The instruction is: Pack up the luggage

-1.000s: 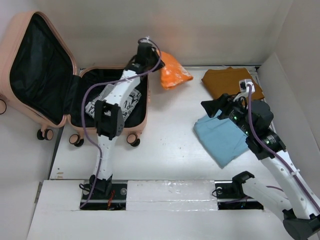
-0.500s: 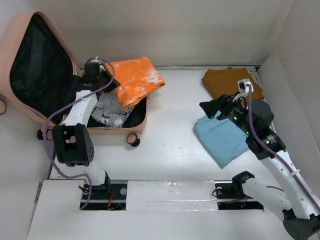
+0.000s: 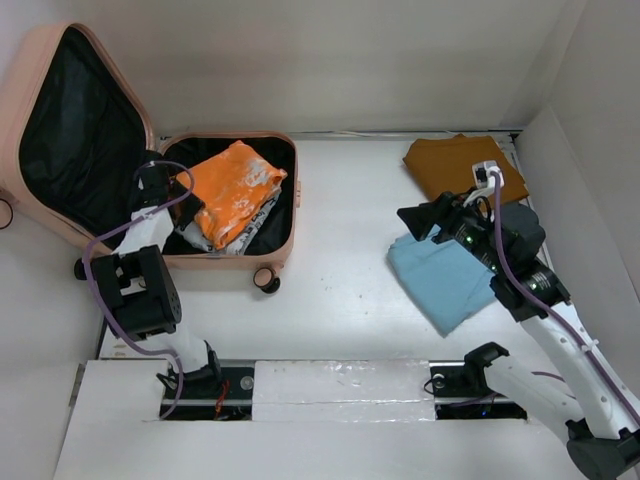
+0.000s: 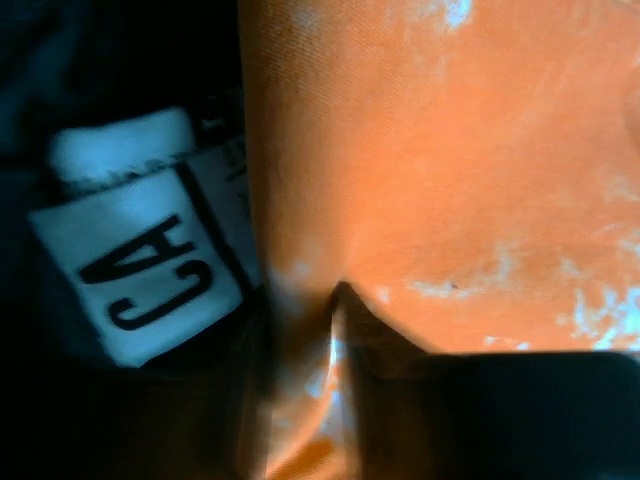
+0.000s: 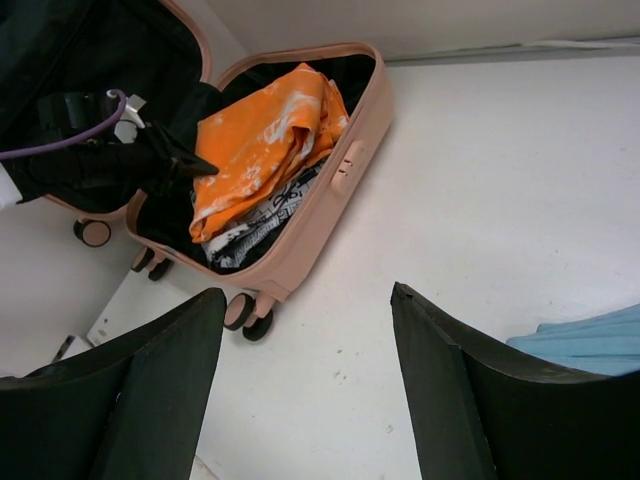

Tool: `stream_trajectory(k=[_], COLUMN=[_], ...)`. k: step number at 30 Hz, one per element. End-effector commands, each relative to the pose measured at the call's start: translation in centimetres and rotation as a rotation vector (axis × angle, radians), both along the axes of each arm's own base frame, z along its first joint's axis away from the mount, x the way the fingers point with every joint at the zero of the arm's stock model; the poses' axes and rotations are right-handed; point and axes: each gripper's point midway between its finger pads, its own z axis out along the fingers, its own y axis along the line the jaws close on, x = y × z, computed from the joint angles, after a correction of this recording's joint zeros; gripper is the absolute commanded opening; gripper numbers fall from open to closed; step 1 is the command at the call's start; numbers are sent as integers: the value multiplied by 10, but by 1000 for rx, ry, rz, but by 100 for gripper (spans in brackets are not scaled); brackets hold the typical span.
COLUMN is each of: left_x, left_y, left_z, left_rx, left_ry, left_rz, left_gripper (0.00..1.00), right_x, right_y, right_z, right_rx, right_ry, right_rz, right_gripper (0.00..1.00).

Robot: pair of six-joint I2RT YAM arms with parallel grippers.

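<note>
The luggage (image 3: pixel 225 262), a peach-pink hard-shell suitcase, lies open at the far left of the table (image 3: pixel 340 300), with its black-lined lid (image 3: pixel 70 130) tilted up and cut off by the frame's left edge. An orange garment (image 3: pixel 228 180) lies in its base and hides most of a black-and-white printed garment (image 3: pixel 218 236) beneath. Two caster wheels (image 3: pixel 263 280) show at the near wall. The left gripper (image 3: pixel 190 205) reaches into the base at the orange garment's left edge. Its wrist view is a blurred close-up of orange cloth and a white label (image 4: pixel 140 270), so I cannot tell whether its fingers pinch the cloth. The right gripper (image 3: pixel 415 222) hangs well apart from the suitcase, fingers spread wide and holding nothing, above a light blue cloth (image 3: pixel 445 280) near a mustard-brown garment (image 3: pixel 450 165).
</note>
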Motion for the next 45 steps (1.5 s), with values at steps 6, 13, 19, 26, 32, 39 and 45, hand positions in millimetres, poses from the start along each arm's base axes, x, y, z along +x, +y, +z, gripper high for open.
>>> stream_trajectory(k=[6,13,19,26,32,39,45], left_x=[-20,-36,-104,-181,-202,-208,-223], left_y=[30,-135,-340,-475,-521,-545,-554], left_z=[158,246,135,9,-36,-79,-96], left_rx=[191,139,30,-26,-97,-139,-260], left_ry=[-440,-696,-536,-258,-133,5,73], left_rz=[245,-173,-563,-824,-813,-791,-776], left_gripper=[66,63,63,63,63,55,41], right_x=[-2,6,-2,-7,-5,-1,-8], right_y=[7,-8,-48,-74,-69,-62,-61], right_z=[13,32,86,112,101,89,94], right_rx=[32,32,41,28,14,24,34], right_ry=[-44,-53,-121,-156,-138,-136,-152], right_rz=[24,-74,-255,-373,-351,-323,-304], right_gripper=[74,74,76,76,76,76,76])
